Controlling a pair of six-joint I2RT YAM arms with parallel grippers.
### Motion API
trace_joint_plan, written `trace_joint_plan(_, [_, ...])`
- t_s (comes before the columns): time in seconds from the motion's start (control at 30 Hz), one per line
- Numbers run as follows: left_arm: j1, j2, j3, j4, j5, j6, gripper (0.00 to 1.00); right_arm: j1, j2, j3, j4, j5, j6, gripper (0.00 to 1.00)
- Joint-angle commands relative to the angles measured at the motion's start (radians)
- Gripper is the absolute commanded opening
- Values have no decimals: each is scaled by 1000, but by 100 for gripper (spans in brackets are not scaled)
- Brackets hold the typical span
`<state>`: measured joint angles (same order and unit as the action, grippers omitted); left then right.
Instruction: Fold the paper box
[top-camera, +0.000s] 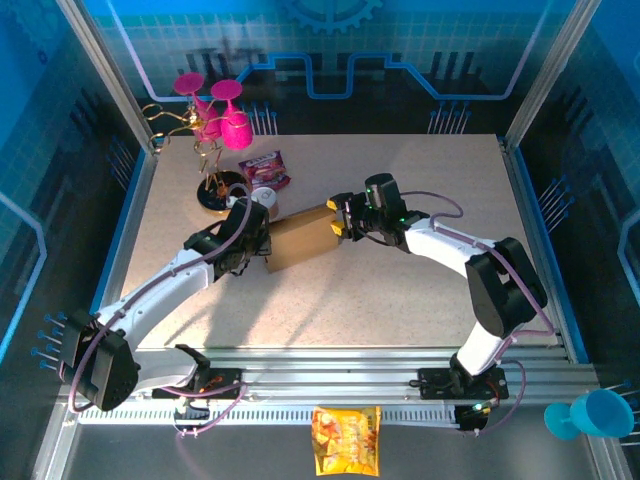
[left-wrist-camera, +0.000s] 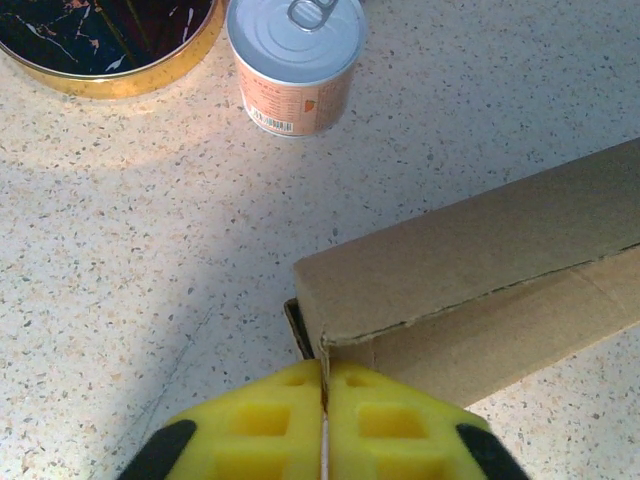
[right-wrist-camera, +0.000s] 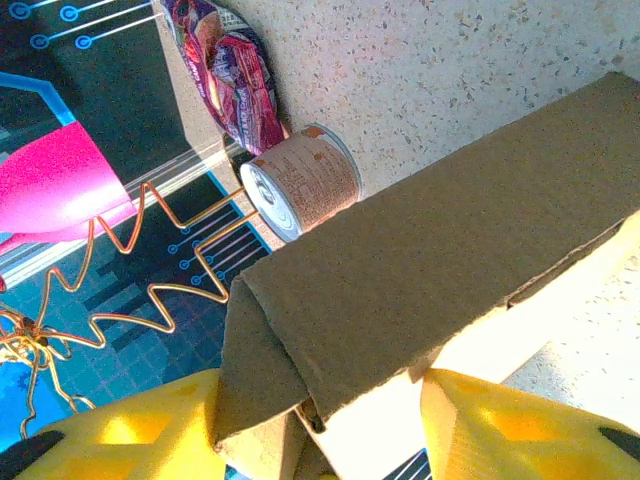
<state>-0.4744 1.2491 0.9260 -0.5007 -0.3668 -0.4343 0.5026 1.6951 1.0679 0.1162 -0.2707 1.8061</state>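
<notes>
From above, the paper box (top-camera: 298, 240) lies near the middle of the counter (top-camera: 400, 300), between your two grippers. Its long axis runs across the counter, with the left end a little nearer you and the right end angled toward the far edge. The left gripper (top-camera: 262, 248) sits at one end and the right gripper (top-camera: 338, 224) at the other. If you push unevenly from both ends, the box could swing or buckle mid-length.

In the left wrist view, the left gripper (left-wrist-camera: 322, 375) is closed, its pads pressed together just under the box's (left-wrist-camera: 470, 260) near corner. You can't tell whether a sliver of card is caught between them. The box runs away up and to the right. A sideways shove may skid it into the can (left-wrist-camera: 295, 60) standing beyond.

In the right wrist view, the right gripper (right-wrist-camera: 320, 385) is open, its fingers astride the box's (right-wrist-camera: 420, 260) end. A loose flap (right-wrist-camera: 255, 370) hangs against one finger. If you close here, you may crease that flap crooked or flatten the hollow end.
</notes>
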Motion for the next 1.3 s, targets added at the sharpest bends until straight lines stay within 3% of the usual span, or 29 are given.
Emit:
trace_joint_plan(0.0, [-12,-34,-5,-33,20,16,22,-9,9,-20,-19,-8,-2,51])
trace_joint_plan(0.13, [-16,-69,8,-46,59,-4,38,-9,10,-28,-18,-10,-6,50])
trace_joint_plan(0.3, [-17,-128,22,-77,100,-44,48,-9,7,-32,-15,-9,-9,47])
trace_joint_plan(0.53, [10,-186,52,-112,187,-209,64,-9,11,-36,-10,-12,-13,45])
trace_joint_plan(0.7, [194,-140,68,-138,404,-404,65,-9,3,-47,-9,-11,-14,43])
trace_joint_plan(0.83, [291,-124,31,-61,546,-527,66,-9,3,-55,-1,-11,-13,43])
trace_joint_plan(1.07, [306,-69,-24,61,650,-614,55,-10,-3,-64,6,-10,-13,42])
trace_joint_plan(1.27, [306,-70,-90,72,656,-631,44,-10,-6,-72,11,-11,-13,41])
